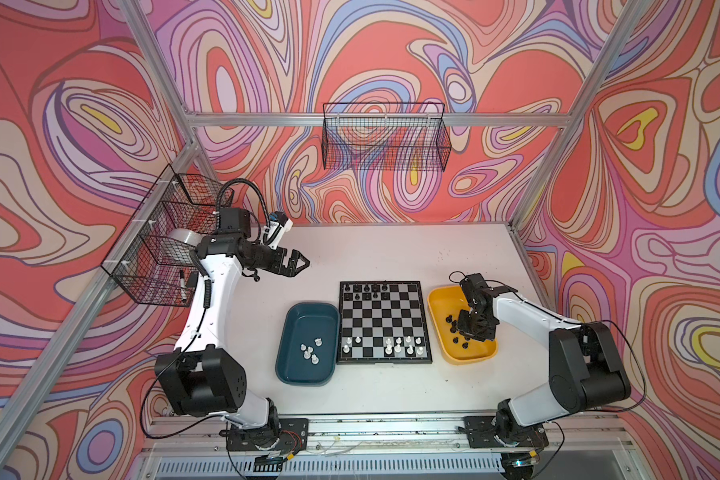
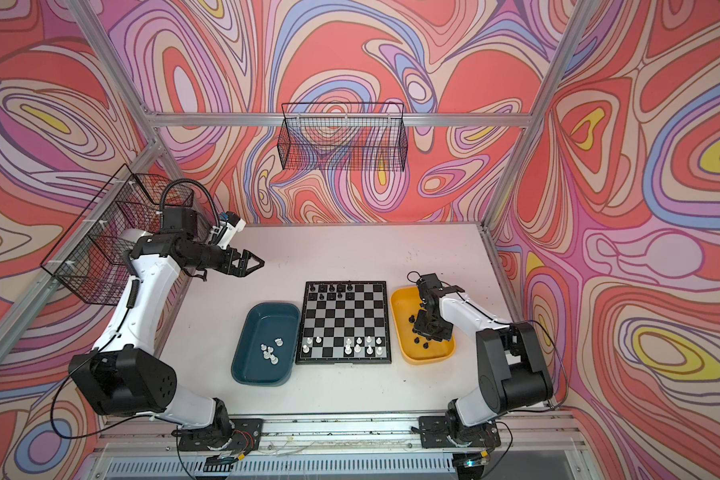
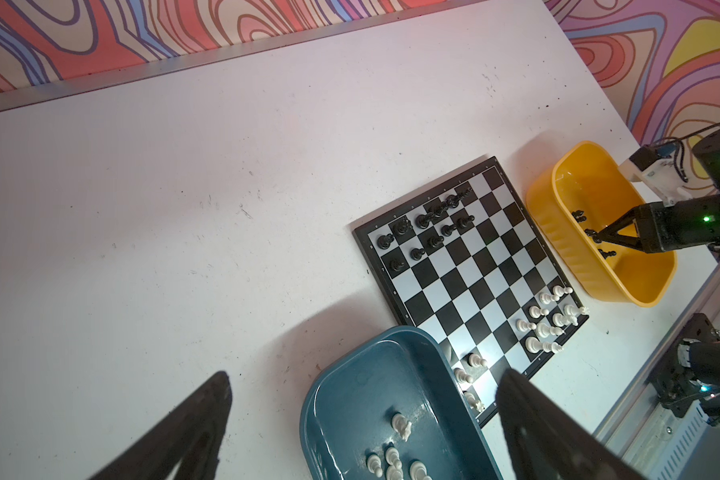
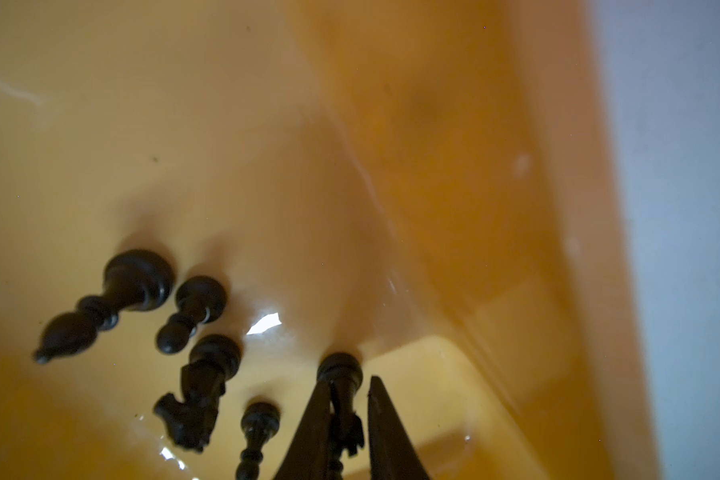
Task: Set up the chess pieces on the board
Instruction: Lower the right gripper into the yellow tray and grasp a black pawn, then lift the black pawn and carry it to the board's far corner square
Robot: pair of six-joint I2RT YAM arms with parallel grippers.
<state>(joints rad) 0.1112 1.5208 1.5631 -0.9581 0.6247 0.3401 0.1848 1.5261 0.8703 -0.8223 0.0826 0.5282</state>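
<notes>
The board (image 1: 385, 322) (image 2: 344, 320) lies mid-table, with several black chess pieces (image 1: 366, 289) on its far rows and several white ones (image 1: 400, 345) on its near rows. More white pieces (image 1: 310, 353) lie in the teal tray (image 1: 308, 316). My right gripper (image 1: 467, 332) (image 4: 348, 382) reaches down into the yellow tray (image 1: 441, 303). Its jaws stand narrowly either side of an upright black piece (image 4: 339, 370): one finger touches it, and a sliver of yellow shows at the other. Several other black pieces (image 4: 192, 311) stand beside it. My left gripper (image 1: 303, 267) (image 3: 364, 376) hovers wide open and empty, beyond the teal tray.
Wire baskets hang on the left wall (image 1: 159, 237) and the back wall (image 1: 385, 137). An aluminium rail (image 1: 371, 424) with both arm bases runs along the table's front edge. The white table (image 1: 391, 253) stretches behind the board.
</notes>
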